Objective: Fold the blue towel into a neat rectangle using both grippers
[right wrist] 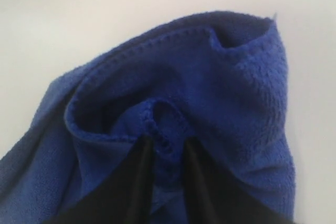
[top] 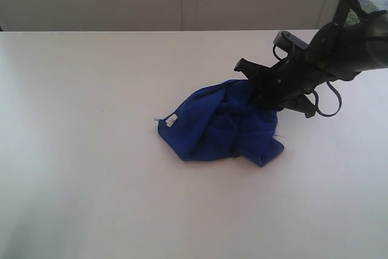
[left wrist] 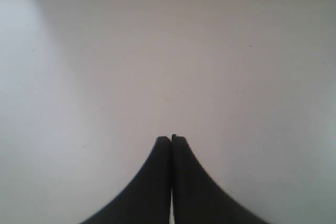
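White table (top: 73,150): toward its right edge a crumpled blue towel (top: 212,125) is being closed on by the right gripper (right wrist: 167,140); the left gripper (left wrist: 171,138) is clenched, empty.

the white tag (top: 172,119) on the blue towel (top: 224,128) seems too blurred to read.

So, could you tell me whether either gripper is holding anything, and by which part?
The right gripper holds nothing yet; it is closing on a stitched fold of the blue towel's hemmed edge. The left gripper is shut on nothing, over the table.
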Robot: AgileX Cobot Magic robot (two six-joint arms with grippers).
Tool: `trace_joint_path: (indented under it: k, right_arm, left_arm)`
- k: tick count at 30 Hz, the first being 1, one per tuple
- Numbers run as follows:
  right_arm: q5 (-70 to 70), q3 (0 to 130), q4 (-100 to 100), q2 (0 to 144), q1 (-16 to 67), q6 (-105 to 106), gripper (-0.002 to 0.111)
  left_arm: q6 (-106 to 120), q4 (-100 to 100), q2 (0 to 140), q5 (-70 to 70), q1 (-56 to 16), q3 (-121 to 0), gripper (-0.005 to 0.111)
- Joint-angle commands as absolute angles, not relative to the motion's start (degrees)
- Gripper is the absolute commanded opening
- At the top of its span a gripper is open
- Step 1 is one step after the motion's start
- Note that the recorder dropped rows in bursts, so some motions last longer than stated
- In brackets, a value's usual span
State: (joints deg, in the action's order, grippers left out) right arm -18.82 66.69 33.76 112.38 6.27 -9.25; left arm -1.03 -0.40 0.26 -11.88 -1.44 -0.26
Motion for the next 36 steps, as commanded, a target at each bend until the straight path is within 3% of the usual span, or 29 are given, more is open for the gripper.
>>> trace_joint_path:
  k: [1, 5, 16, 36]
  right_arm:
    - [-19.7, 66.7, 33.9, 112.2, 6.3, -9.1, 0.01]
    - [-21.0, 66.7, 33.4, 111.3, 6.3, -8.5, 0.004]
    - [-25.7, 66.7, 27.0, 102.5, 6.3, 0.4, 0.003]
    - [-51.0, 66.5, 16.0, 79.3, 6.3, 8.0, 0.0]
  left_arm:
    - [-1.3, -0.4, 0.0, -11.6, -1.3, 0.0, 0.0]
    - [-1.3, -0.4, 0.0, -11.6, -1.3, 0.0, 0.0]
    - [-1.3, -0.4, 0.0, -11.6, -1.3, 0.0, 0.0]
    - [-1.3, -0.4, 0.0, -11.6, -1.3, 0.0, 0.0]
